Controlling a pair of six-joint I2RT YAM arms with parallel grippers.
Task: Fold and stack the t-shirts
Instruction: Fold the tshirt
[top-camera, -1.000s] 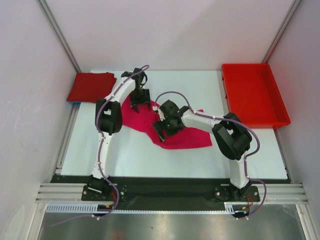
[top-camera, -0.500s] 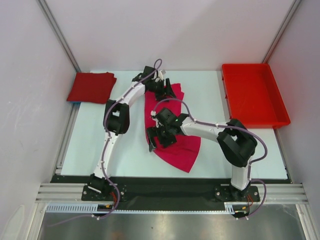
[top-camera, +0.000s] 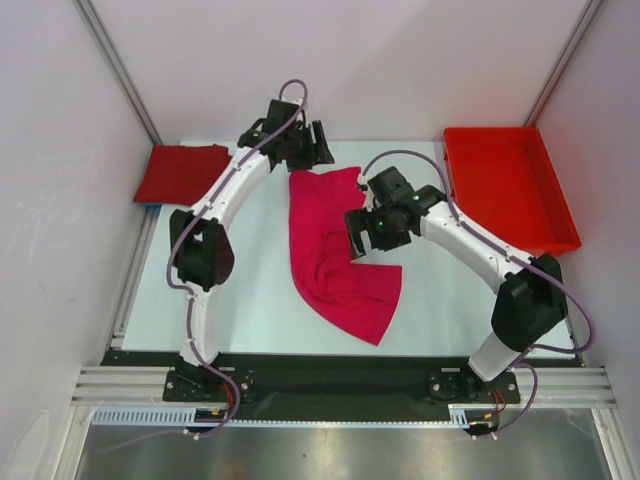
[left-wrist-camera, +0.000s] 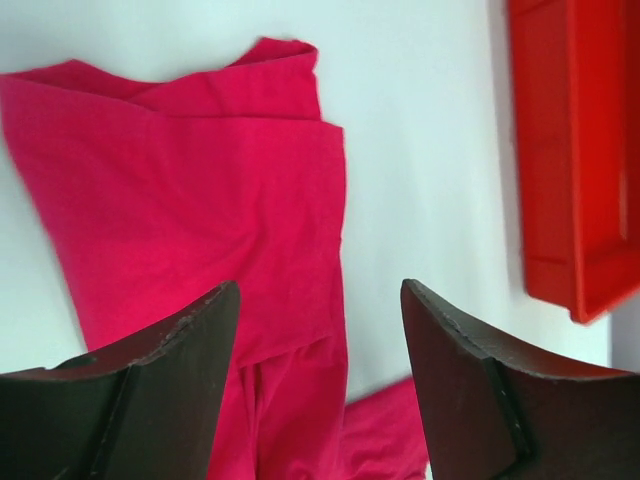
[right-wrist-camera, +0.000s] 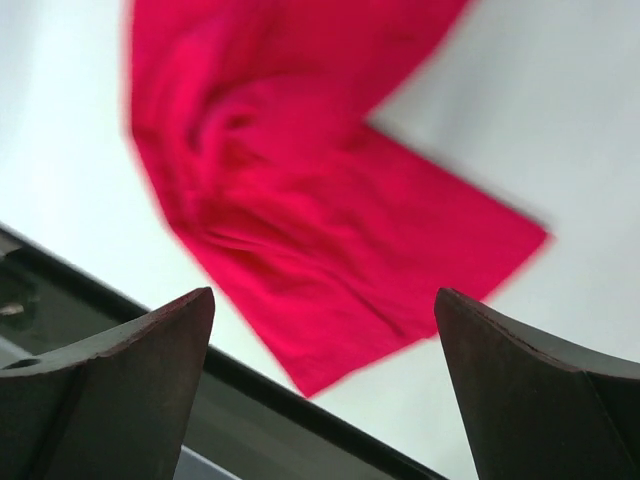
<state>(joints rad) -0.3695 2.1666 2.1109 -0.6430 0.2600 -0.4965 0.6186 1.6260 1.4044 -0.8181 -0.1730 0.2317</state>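
Observation:
The magenta-pink t-shirt lies folded into a long rumpled strip down the middle of the white table; it shows in the left wrist view and, blurred, in the right wrist view. The crimson t-shirt lies folded at the far left corner. My left gripper is open and empty above the table just beyond the pink shirt's far end. My right gripper is open and empty, raised at the shirt's right side.
A rigid red plastic tray stands at the far right, also seen in the left wrist view. White walls close in the table at the back and sides. The table's dark front edge shows in the right wrist view.
Both grippers have let go of the pink shirt and pulled away: the left one back to the far edge, the right one up and to the right. The shirt now lies as a long strip.

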